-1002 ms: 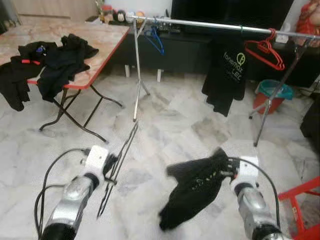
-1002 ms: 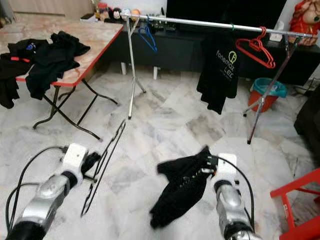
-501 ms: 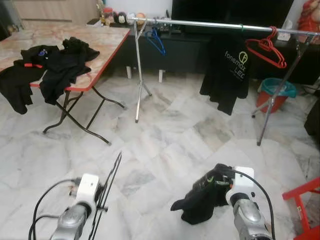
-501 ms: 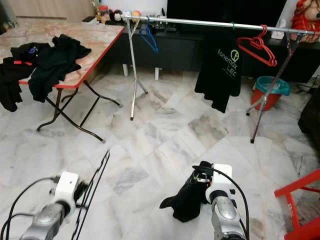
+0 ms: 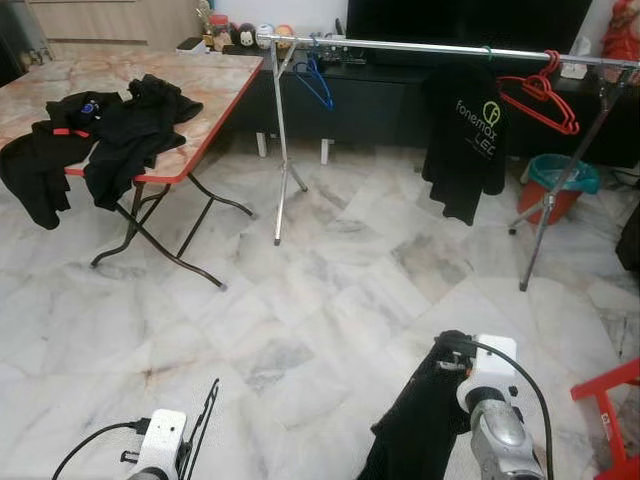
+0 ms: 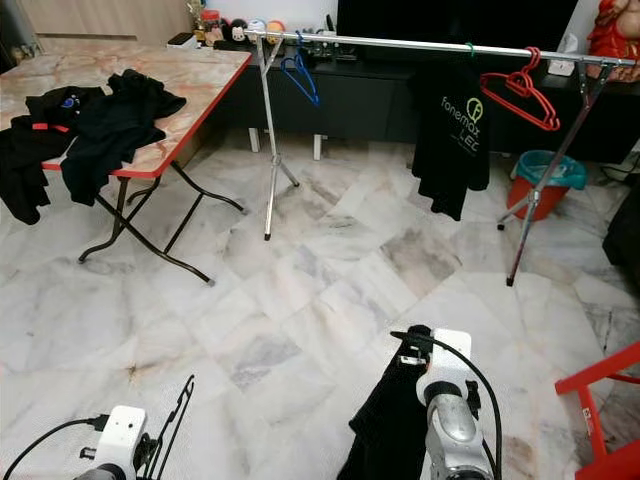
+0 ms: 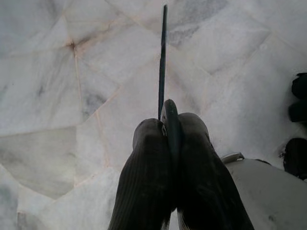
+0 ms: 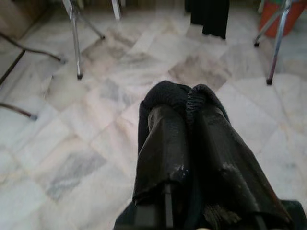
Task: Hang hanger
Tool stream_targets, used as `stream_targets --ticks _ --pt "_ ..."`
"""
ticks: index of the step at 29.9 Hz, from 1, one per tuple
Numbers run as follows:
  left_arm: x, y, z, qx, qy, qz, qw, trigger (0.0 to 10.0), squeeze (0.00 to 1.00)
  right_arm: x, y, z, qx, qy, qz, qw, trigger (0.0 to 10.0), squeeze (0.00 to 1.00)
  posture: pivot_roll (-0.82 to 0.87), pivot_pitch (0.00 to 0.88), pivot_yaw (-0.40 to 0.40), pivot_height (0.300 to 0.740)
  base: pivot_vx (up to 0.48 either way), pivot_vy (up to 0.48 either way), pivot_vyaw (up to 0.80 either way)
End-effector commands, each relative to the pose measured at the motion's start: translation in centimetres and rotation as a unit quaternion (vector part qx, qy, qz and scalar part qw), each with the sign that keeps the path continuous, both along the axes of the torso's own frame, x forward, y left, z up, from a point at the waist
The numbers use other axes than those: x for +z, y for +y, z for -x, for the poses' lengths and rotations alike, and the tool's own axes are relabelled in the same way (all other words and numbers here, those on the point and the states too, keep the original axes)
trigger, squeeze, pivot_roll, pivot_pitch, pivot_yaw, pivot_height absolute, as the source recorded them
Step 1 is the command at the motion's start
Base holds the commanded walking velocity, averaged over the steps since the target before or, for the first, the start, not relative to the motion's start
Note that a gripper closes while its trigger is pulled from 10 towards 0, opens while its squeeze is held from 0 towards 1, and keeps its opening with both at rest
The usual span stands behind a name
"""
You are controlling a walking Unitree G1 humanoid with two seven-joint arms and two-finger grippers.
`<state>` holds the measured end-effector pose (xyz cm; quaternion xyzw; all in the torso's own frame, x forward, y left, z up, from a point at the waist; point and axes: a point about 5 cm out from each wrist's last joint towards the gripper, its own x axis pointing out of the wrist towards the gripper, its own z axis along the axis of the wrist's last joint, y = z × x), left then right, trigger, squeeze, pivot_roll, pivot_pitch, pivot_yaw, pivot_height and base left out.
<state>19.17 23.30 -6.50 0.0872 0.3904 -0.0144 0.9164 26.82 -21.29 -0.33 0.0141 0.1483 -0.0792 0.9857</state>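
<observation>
Down low, a thin black wire hanger (image 7: 163, 57) is pinched between the pressed-together fingers (image 7: 144, 172) of the left hand (image 7: 168, 120), its frame sticking out ahead over the marble floor (image 5: 330, 300); from the head camera it shows as a dark loop (image 6: 175, 415) just beside the left wrist at the bottom edge of the picture. The right hand (image 8: 189, 103) is clamped on a black garment (image 5: 420, 430), which hangs limp from its fingers toward the floor. By my reading the task is still early: hanger and garment are each held apart, one per hand, the garment is not on the hanger, and the pair is well short of the clothes rail (image 5: 420, 46) across the room, so what is left is to bring the hanger to the rail and hook it on. On that rail I count one blue hanger (image 5: 316, 82) near its left end, at least two red hangers (image 5: 540, 95) near its right end, and one black printed T-shirt (image 5: 470, 150) between them. The folding worktop (image 5: 200, 85) stands to the left, with a heap of dark clothes (image 5: 100, 135) draped over its front edge; how many pieces lie in it cannot be told. An orange bucket (image 5: 555, 180) stands behind the rail's right leg, and part of a red frame (image 5: 605, 400) shows at the right edge of the head view.
</observation>
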Motion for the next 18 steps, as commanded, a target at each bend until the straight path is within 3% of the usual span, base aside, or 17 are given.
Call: stream_targets --ticks 1,6,9,18 --pt "-0.1 0.0 0.0 0.001 0.002 -0.007 1.0 10.0 0.0 2.4 0.1 -1.9 -0.005 -0.063 0.011 0.998 10.0 0.0 0.02 0.0 0.015 0.74 0.0 0.48 0.0" --pt "-0.1 0.1 0.1 0.005 0.003 -0.013 1.0 10.0 0.0 4.8 0.0 -3.4 0.007 -0.117 0.067 0.991 10.0 0.0 0.02 0.0 0.018 0.74 0.0 0.316 0.0" --pt "-0.3 -0.1 0.3 0.008 0.011 -0.015 1.0 10.0 0.0 6.6 0.0 -4.5 -0.001 -0.154 0.058 0.986 10.0 0.0 0.03 0.0 0.016 0.74 0.0 0.312 0.0" --pt "-0.5 -0.3 0.5 0.002 0.019 -0.018 1.0 10.0 0.0 7.7 1.2 -5.5 0.016 -0.172 0.073 0.982 10.0 0.0 0.04 0.0 0.025 0.74 0.0 0.43 0.0"
